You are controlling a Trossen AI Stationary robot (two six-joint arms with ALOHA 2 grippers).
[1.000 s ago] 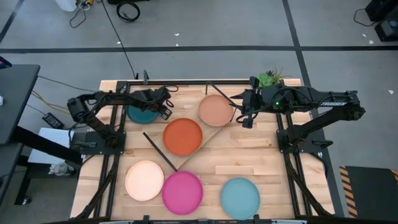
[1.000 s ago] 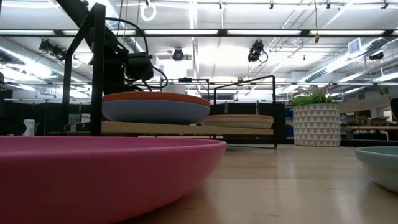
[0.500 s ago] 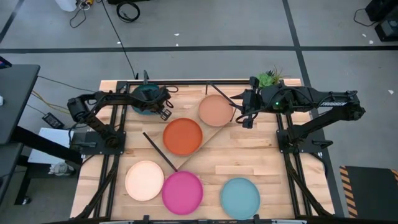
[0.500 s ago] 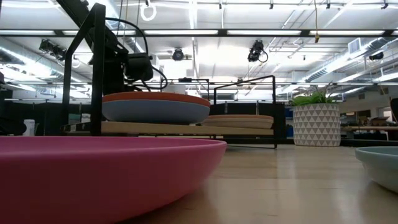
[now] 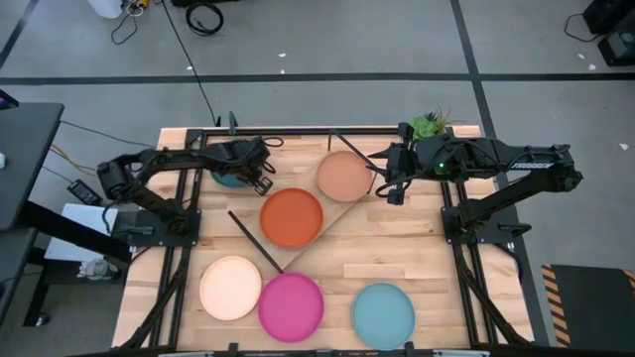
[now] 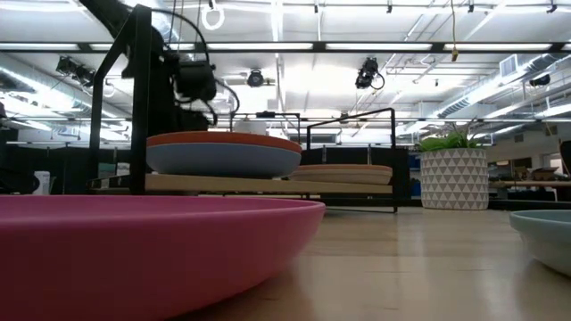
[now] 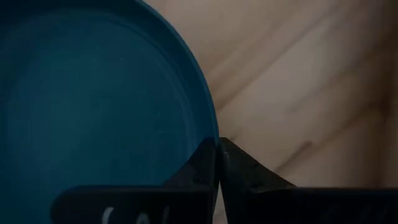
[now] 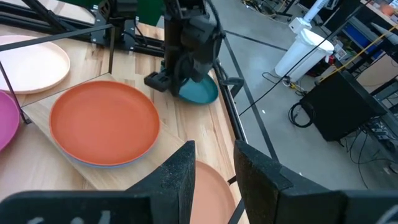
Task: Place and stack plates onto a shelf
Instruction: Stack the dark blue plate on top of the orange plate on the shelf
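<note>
A dark teal plate (image 5: 229, 178) lies at the table's far left, mostly under my left arm. My left gripper (image 5: 261, 175) is shut on it. The shelf (image 5: 335, 214) runs slantwise across the table's middle. On it sit an orange plate (image 5: 292, 217), stacked on a blue one (image 6: 223, 160), and a tan plate (image 5: 343, 176). My right gripper (image 5: 388, 186) hovers open at the tan plate's right rim (image 8: 208, 186), touching nothing. Cream (image 5: 230, 288), magenta (image 5: 291, 305) and light blue (image 5: 383, 314) plates lie near the front edge. My left gripper pinches the teal plate's rim (image 7: 210, 132) between its two fingers, on the side of the plate toward the shelf. The fingers come from above, slanting down. Whether the plate is clear of the table, I cannot tell.
A potted plant (image 5: 431, 124) stands at the far edge behind my right arm. The shelf's black frame ends (image 5: 256, 241) rise above its board. Bare wood (image 5: 397, 253) lies between the shelf and the front plates.
In the low view my left wrist has risen a little behind the shelf. In the high view the left arm's elbow has drawn toward the table's left edge, and less of the teal plate shows from under the arm.
</note>
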